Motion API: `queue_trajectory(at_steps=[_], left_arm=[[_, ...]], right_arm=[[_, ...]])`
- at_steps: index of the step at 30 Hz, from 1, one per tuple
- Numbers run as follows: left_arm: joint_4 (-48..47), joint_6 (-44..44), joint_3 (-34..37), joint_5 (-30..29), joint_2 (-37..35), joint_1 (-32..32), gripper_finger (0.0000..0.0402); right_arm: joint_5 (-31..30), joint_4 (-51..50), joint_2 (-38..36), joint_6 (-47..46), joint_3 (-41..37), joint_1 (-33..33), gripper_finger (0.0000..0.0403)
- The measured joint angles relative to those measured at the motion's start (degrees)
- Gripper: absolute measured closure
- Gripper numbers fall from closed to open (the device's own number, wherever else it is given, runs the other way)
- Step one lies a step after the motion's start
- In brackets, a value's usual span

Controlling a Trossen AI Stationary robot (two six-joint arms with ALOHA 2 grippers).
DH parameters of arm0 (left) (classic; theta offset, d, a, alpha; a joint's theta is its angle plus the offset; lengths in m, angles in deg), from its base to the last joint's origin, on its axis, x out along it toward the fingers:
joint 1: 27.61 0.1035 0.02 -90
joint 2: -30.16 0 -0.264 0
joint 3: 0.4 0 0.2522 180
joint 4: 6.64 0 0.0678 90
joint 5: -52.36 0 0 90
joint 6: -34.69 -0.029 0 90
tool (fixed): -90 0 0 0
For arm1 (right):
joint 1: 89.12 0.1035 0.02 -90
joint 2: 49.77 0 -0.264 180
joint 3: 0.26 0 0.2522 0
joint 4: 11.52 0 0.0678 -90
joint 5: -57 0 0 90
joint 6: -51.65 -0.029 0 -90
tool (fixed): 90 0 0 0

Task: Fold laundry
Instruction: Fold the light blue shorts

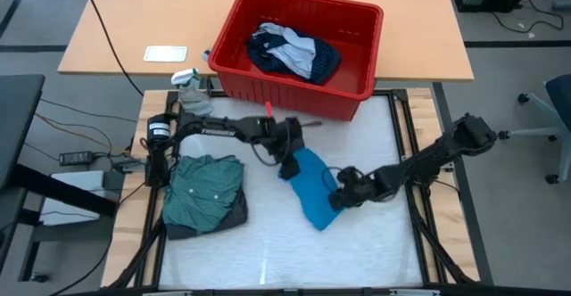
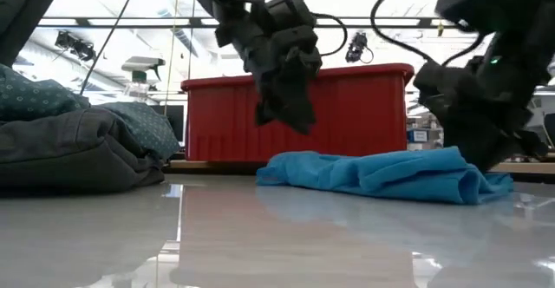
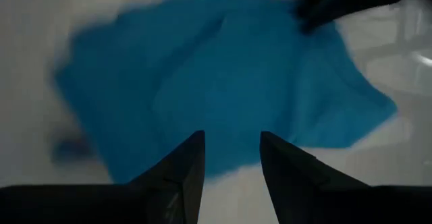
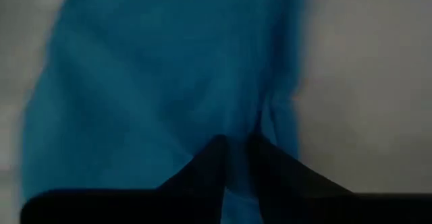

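Lying mid-table, small bright blue piece (image 1: 312, 189), part-folded, long axis from eleven to five o'clock; folded teal-green shirt (image 1: 203, 187) stacked on dark grey piece (image 1: 234, 214) at nine o'clock of it, navy dotted piece (image 1: 323, 60) and whitish piece (image 1: 287, 51) in red bin (image 1: 357, 24) at twelve o'clock. Left gripper (image 3: 231, 143) just above the eleven o'clock end, fingers apart, nothing between them; right gripper (image 4: 236, 143) at the four o'clock edge, fingers close together with a blue fold between the tips. Recommended handling: pinch one layer only at each end, lift level, lay edge to edge, smooth flat before release
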Motion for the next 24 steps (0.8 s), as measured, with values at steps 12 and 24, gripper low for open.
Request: queue_trajectory(at_steps=[12, 24], left_arm=[[14.0, 19.8, 16.0, -13.0, -12.2, -16.6, 0.0255], [37.8, 28.0, 22.0, -6.0, -4.2, -11.6, 0.019]], right_arm=[[-9.0, 15.3, -6.0, -7.8, 0.1, 16.0, 0.0295], [-5.8, -10.7, -13.3, -25.5, 0.1, 14.5, 0.0147]])
